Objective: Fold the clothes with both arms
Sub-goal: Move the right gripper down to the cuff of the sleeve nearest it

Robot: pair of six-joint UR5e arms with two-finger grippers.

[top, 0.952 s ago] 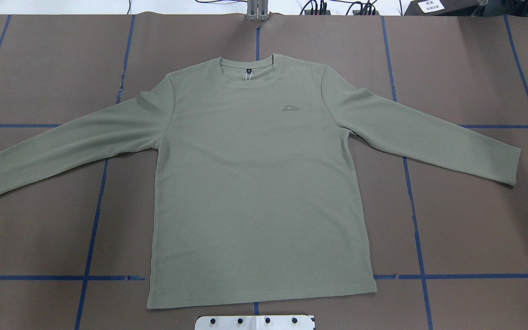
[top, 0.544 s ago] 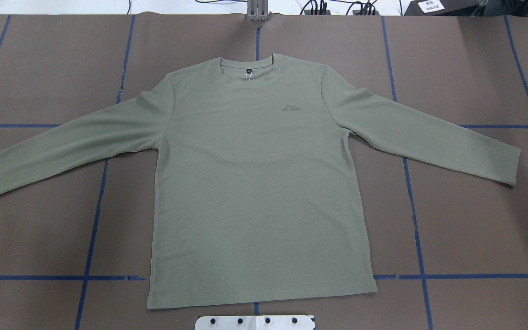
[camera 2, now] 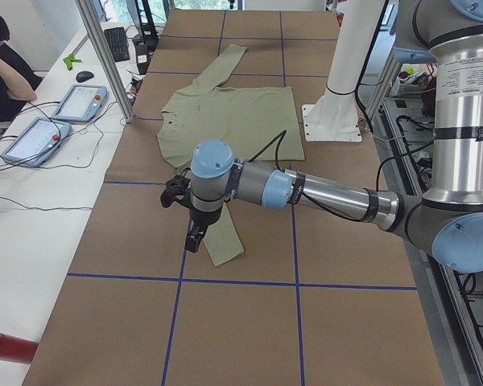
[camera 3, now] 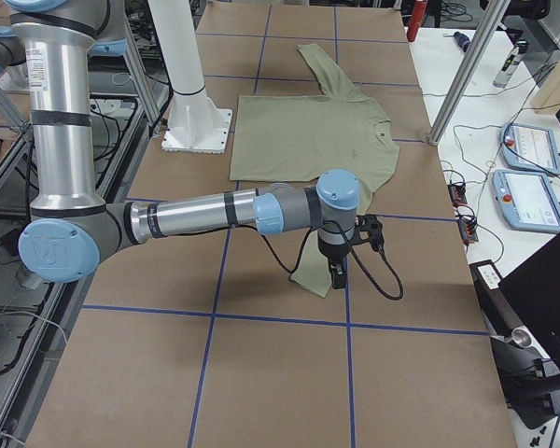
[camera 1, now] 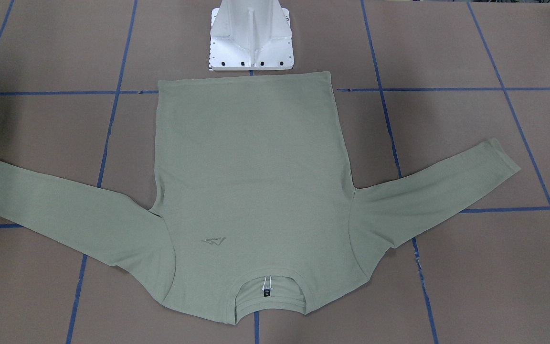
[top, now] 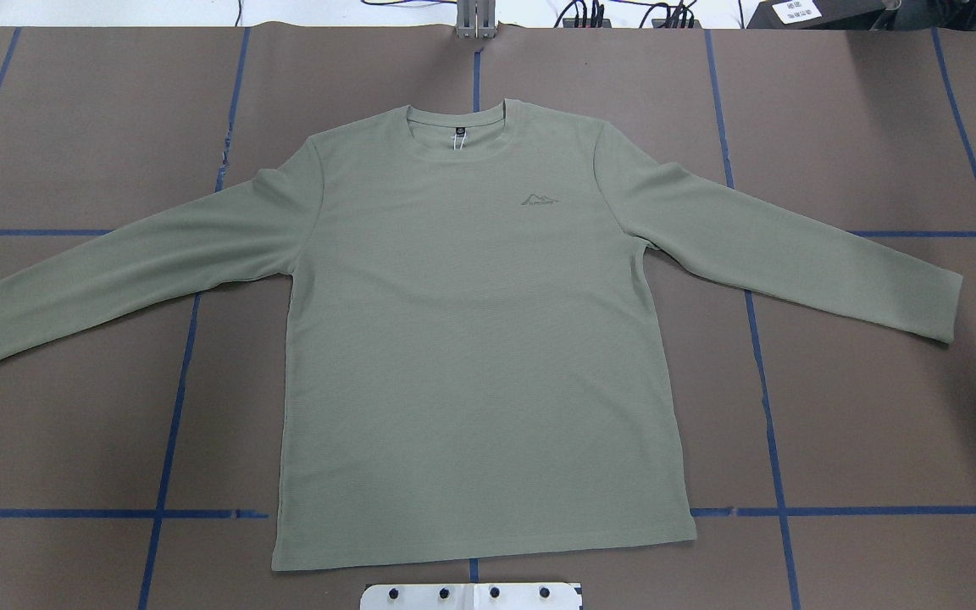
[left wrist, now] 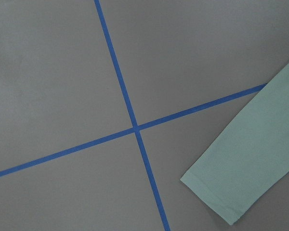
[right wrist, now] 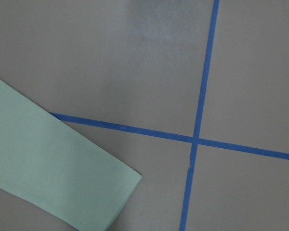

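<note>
1. A sage-green shirt (top: 471, 339) lies flat and face up on the brown table (top: 878, 407). Its collar is at the far side, its hem is near the white pedestal (top: 471, 596), and both sleeves are spread wide. No fold looks to be made yet.
2. The left gripper (camera 2: 195, 238) hangs by the left cuff (camera 2: 225, 251), and the right gripper (camera 3: 337, 273) hangs by the right cuff (camera 3: 311, 276). Only the side views show them, so you cannot tell whether their fingers are spread or pressed together.
3. Centre each gripper first. In both wrist views the cuff sits in a lower corner, beside a blue tape cross (left wrist: 136, 129), not mid-frame.
4. Come down squarely and pinch both layers at the cuff's edge. Catching one layer would probably let the sleeve twist.
5. Lift both sleeves together and carry them low. This knit probably sags and drags, which could pull the body off its flat lie.
</note>
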